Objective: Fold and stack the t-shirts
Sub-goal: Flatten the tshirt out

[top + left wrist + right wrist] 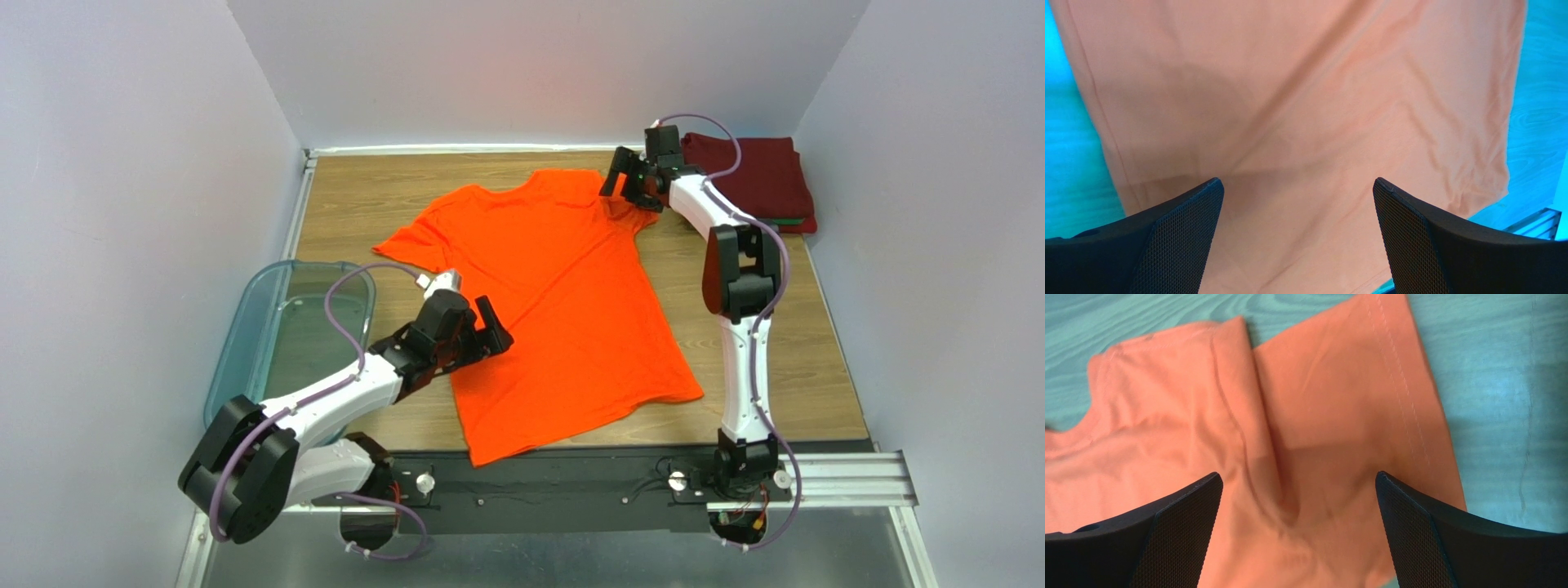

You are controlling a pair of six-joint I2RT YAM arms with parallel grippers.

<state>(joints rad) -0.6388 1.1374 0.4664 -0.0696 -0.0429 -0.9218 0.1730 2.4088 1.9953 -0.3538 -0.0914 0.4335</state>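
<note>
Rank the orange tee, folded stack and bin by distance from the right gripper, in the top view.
1. Orange tee: under the right gripper, at its sleeve.
2. Folded stack: just right, far corner.
3. Bin: across the table, left edge.

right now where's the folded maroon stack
Top view: the folded maroon stack sits in the far right corner of the table, just beyond the right end effector and the orange t-shirt.

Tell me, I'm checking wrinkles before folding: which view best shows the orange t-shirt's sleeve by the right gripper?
Right wrist: the sleeve fills the frame, hem stitching and creases plain. Top external shows it small, partly hidden by the right gripper. Left wrist shows only the t-shirt's lower body.
</note>
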